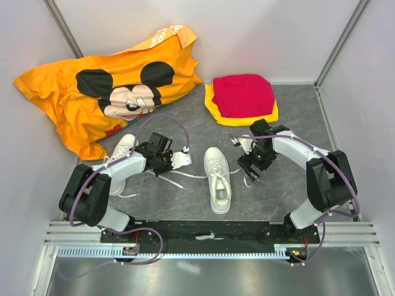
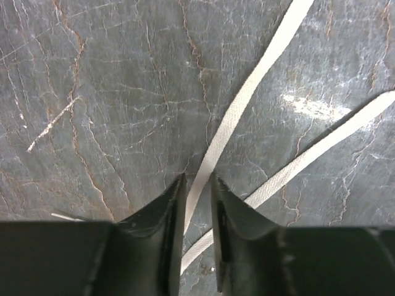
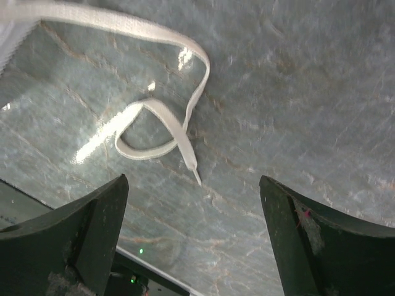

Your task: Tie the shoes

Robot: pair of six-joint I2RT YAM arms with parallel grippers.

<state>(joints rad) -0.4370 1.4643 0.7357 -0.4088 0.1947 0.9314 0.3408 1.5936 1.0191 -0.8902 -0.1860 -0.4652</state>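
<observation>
Judging from above, the tying had barely begun: the middle shoe [image 1: 219, 182], closest to the near edge of the table [image 1: 290, 111], lay with its laces undone and trailing off to both sides, with no knot or bow to be seen. Just left of it, the left gripper [image 2: 197, 182] stood low over the table with its fingers nearly together around one lace [image 2: 247, 98], and a second strand [image 2: 321, 145] lay just beside. Whether that lace was truly pinched could not be told. Right of the shoe, the right gripper [image 3: 192, 180] hung with its jaws wide apart and empty above the curled end of the other lace [image 3: 111, 20]. The second shoe [image 1: 123, 148] sat farther left, partly under the left arm [image 1: 117, 169], and seemed untied too. Crossing, knotting and looping were all left to do on both shoes. Beyond lay a shirt [image 1: 105, 92] and cloths [image 1: 244, 95].
</observation>
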